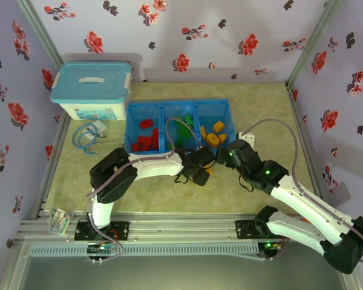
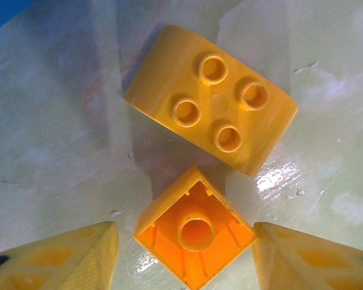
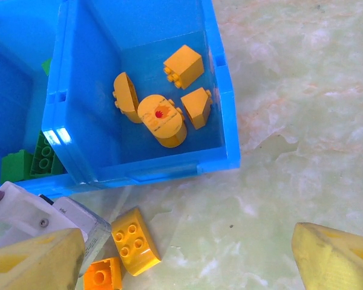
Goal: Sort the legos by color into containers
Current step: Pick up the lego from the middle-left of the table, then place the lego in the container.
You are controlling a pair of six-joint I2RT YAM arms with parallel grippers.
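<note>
A small orange lego lies hollow side up on the table between the fingertips of my left gripper. The right fingertip touches its corner, and a narrow gap separates it from the left fingertip, so the jaws are open around it. Just beyond lies a yellow curved lego with four studs. The blue containers hold red legos, green legos and yellow legos, one colour per bin. My right gripper hovers wide open over bare table beside the yellow bin.
A white storage box with a light-blue lid stands at the back left, with a blue looped item in front of it. A small clear object sits on the near-left rail. Floral walls enclose the table.
</note>
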